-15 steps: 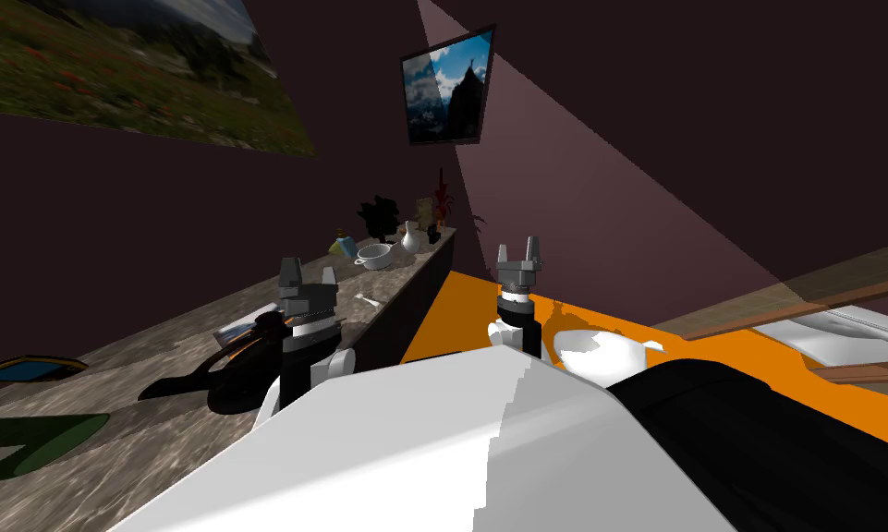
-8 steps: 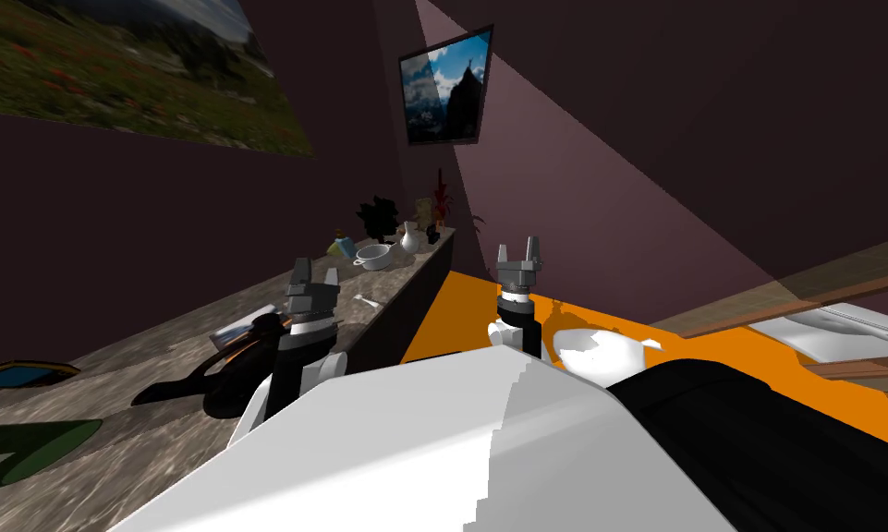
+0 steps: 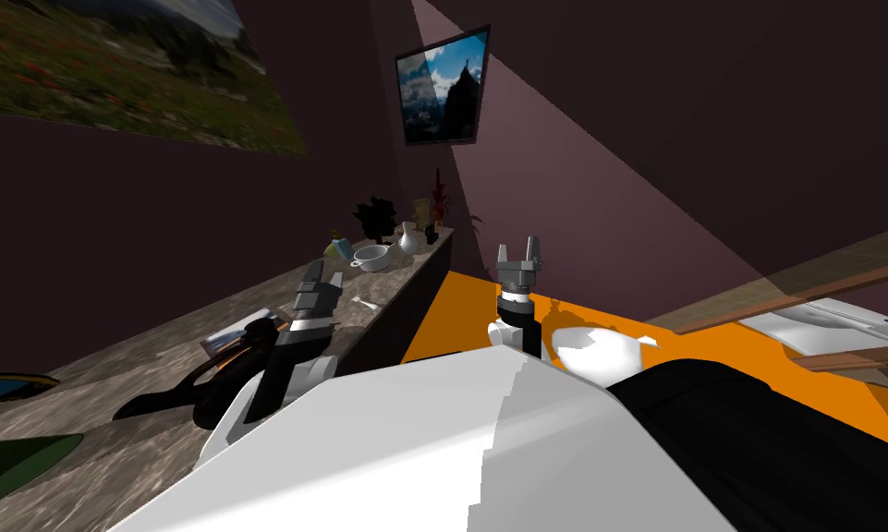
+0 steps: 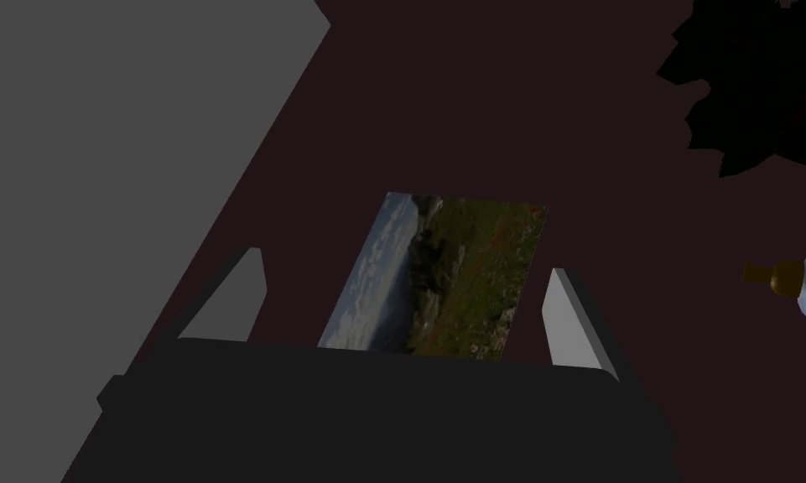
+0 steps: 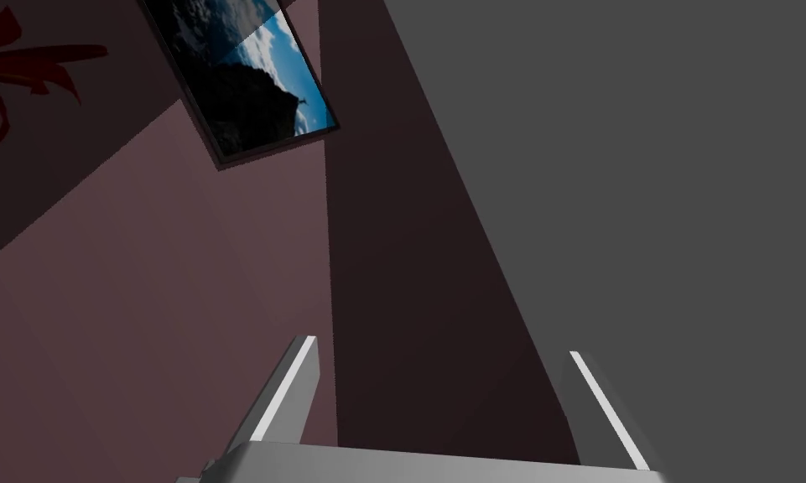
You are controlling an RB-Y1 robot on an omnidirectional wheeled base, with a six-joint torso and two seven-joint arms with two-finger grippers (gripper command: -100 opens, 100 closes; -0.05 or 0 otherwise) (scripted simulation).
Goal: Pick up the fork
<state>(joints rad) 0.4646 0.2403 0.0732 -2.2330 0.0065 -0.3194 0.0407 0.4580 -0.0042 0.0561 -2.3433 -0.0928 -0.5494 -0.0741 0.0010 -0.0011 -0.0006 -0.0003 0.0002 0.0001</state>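
Nothing is grasped yet: the left tool [image 3: 327, 272] hangs wide above the worktop [image 3: 109, 369], the fork [image 3: 368, 301] just ahead.

**A crowded desk under two pictures**

A long, stone-patterned desk [image 3: 155, 349] runs along the left, from near to far. At its far end stand a dark leafy plant [image 3: 377, 217], a red plant [image 3: 442, 192], a small yellowish figure [image 3: 422, 211] and a white vase [image 3: 410, 240]. Just nearer than these sit a white pot [image 3: 373, 256] and, to its left, a pale blue bottle [image 3: 339, 247] with a yellow-brown neck. Nearer still lies a flat book or magazine [image 3: 222, 340]. On the dark wall a landscape picture [image 3: 127, 69] hangs near on the left, and a mountain picture [image 3: 439, 88] hangs farther off. The floor [image 3: 469, 309] to the right of the desk is orange.
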